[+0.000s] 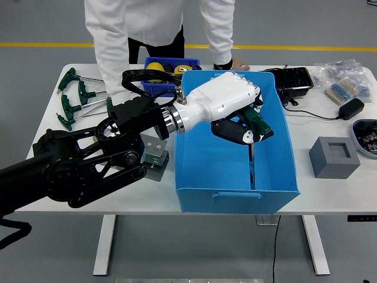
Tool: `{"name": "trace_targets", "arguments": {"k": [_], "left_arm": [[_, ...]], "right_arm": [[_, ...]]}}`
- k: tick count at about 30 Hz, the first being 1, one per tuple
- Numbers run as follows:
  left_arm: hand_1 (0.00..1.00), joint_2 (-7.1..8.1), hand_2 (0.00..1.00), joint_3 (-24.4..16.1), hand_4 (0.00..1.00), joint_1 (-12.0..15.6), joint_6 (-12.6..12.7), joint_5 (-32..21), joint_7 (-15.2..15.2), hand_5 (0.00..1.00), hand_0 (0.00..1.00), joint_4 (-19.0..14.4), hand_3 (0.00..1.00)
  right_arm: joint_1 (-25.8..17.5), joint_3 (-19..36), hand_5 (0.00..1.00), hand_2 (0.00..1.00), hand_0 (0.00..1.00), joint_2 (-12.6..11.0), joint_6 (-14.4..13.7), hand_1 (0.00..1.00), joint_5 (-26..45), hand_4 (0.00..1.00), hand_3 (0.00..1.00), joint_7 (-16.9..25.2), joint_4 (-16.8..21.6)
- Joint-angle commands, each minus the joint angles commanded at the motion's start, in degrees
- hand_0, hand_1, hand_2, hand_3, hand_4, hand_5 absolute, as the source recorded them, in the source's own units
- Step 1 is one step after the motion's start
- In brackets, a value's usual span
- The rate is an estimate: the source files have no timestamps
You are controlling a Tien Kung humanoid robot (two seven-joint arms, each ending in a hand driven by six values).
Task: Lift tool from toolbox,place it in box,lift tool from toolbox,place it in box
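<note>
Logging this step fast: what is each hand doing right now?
Left hand: shut on the green-handled tool, over the blue box.
Right hand: not in view.

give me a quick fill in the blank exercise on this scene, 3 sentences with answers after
1. The robot's left hand grips a green-handled T-shaped tool over the large ____ plastic box.
2. The small grey square block sits to the ____ of that box.
3. More green-handled tools lie at the table's far ____ corner.

Answers: blue; right; left
</note>
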Motion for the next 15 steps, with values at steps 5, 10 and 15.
{"name": "trace_targets", "arguments": {"k": [5, 10, 15], "left_arm": [[0.135, 0.01, 0.197, 0.83, 0.78, 0.35, -1.09, -0.6, 0.47, 0.564, 0.238, 1.51, 0.251], [0.135, 0.21, 0.197, 1.85, 0.78, 0.81, -3.33, -1.39, 0.83, 0.564, 0.238, 2.77, 0.251], [0.567, 0.11, 0.649, 2.24, 0.9, 0.97, -5.46, -1.9, 0.91, 0.639, 0.461, 3.14, 0.652]], "right_arm": [[-0.04, 0.08, 0.718, 0.715, 0.678, 0.0, -0.02, 0.639, -0.17, 0.788, 0.557, -0.05, 0.01], [-0.21, 0.28, 0.718, 0.715, 0.678, 0.07, -0.08, 0.639, -0.45, 0.788, 0.557, -0.17, 0.01], [-0.42, 0.63, 0.718, 0.714, 0.678, 0.15, -0.13, 0.64, -1.12, 0.788, 0.557, -0.4, 0.03]]}}
